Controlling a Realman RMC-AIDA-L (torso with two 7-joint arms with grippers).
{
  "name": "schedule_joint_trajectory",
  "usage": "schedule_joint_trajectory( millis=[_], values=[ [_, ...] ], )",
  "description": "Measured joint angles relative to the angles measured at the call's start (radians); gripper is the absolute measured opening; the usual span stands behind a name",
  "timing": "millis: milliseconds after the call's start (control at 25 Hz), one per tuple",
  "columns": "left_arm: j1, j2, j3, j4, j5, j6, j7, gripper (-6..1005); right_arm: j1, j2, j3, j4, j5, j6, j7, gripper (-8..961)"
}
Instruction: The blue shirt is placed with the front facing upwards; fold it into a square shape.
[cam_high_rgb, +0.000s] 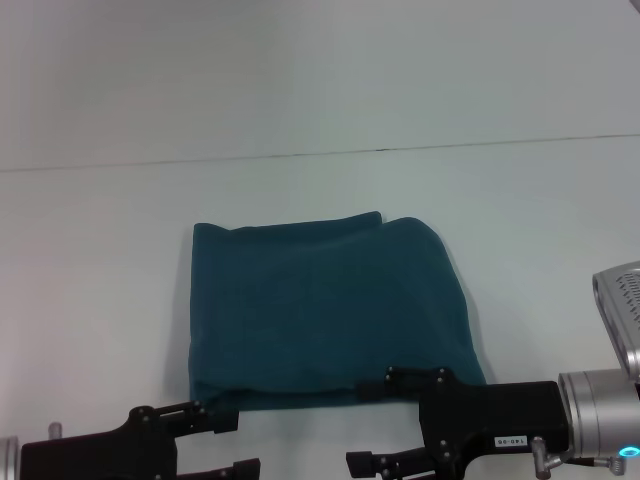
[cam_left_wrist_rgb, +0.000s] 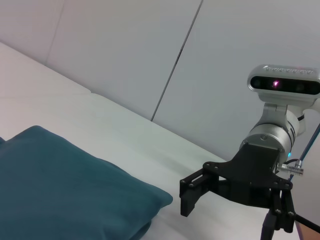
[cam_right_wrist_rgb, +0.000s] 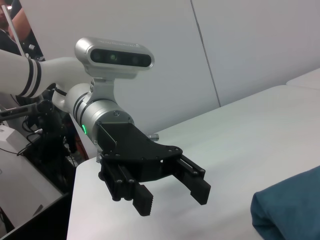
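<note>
— Where's your blue shirt (cam_high_rgb: 325, 305)?
— Folded nearly square on the table (cam_high_rgb: 90, 260), just beyond both jaws, slightly wider than deep.
— Jaws?
— Left gripper (cam_right_wrist_rgb: 172, 192) and right gripper (cam_left_wrist_rgb: 235, 210) spread, empty.

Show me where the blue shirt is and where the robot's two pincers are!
blue shirt (cam_high_rgb: 325, 310): head view, middle of the folded cloth.
left pincer (cam_right_wrist_rgb: 172, 197): right wrist view, gap between its open fingertips.
right pincer (cam_left_wrist_rgb: 192, 200): left wrist view, between its open fingertips.

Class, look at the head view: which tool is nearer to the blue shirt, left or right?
Right. The right tool overlaps the shirt's near edge at its right corner. The left tool sits just below the near left corner, apart from it. Both are open and empty.
</note>
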Motion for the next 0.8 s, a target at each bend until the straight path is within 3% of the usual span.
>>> schedule_joint_trajectory(
  millis=[800],
  values=[
    [0.002, -0.002, -0.003, 0.002, -0.004, 0.001, 0.009, 733, 0.001, 0.000, 0.000, 0.000, 0.000, 0.000, -0.002, 945]
  ],
)
